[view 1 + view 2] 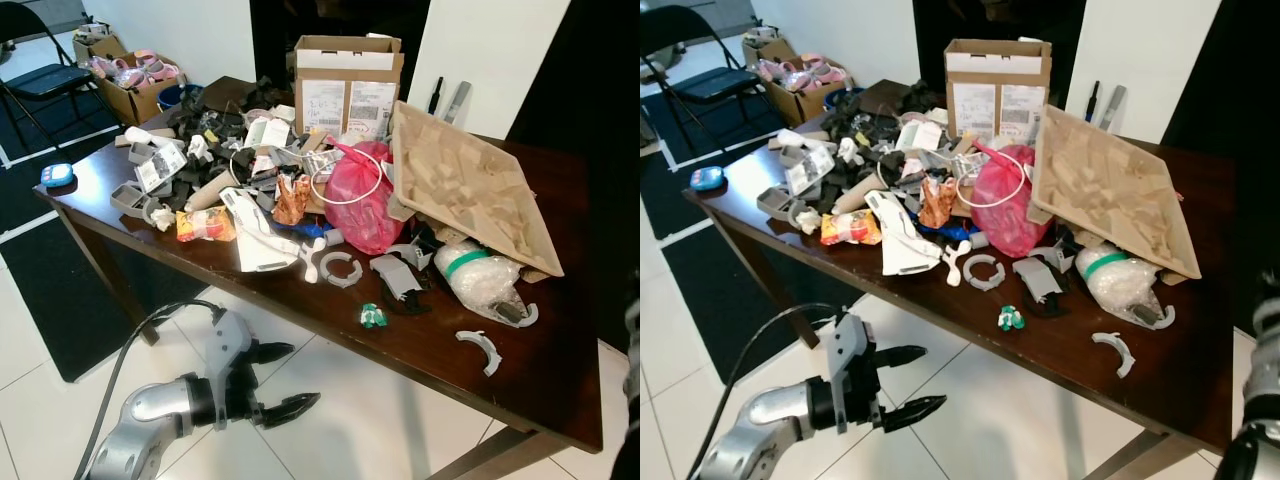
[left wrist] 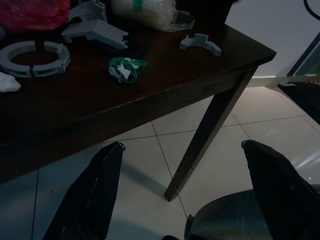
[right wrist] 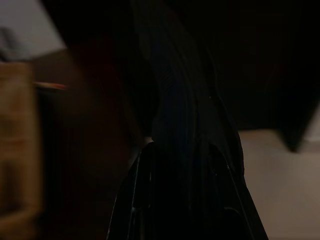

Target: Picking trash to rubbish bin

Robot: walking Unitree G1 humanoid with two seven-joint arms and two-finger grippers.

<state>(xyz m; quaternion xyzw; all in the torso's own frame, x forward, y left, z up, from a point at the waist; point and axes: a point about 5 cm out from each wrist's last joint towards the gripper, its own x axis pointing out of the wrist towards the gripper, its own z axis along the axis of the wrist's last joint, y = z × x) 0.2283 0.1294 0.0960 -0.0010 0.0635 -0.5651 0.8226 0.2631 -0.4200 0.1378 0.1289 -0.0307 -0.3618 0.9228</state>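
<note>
A dark wooden table (image 1: pixel 560 390) is heaped with trash: a pink plastic bag (image 1: pixel 360 195), a moulded cardboard tray (image 1: pixel 465 185), a clear plastic bundle (image 1: pixel 480 282), an orange snack wrapper (image 1: pixel 205 225), grey ring halves (image 1: pixel 340 268) and a small green-white scrap (image 1: pixel 373 316). My left gripper (image 1: pixel 300 377) hangs open and empty below the table's front edge, over the tiled floor. From the left wrist, the green-white scrap (image 2: pixel 126 68) lies on the tabletop above and ahead of the spread fingers (image 2: pixel 90 195). My right arm (image 1: pixel 1255 440) is moving at the table's right end, its gripper (image 3: pixel 185 150) dark with the fingers together.
A cardboard box (image 1: pixel 345 80) stands at the table's back. A folding chair (image 1: pixel 45 75) and a box of pink items (image 1: pixel 135 80) sit at far left. A blue object (image 1: pixel 57 175) lies on the left corner. A table leg (image 2: pixel 200 140) stands ahead of the left gripper.
</note>
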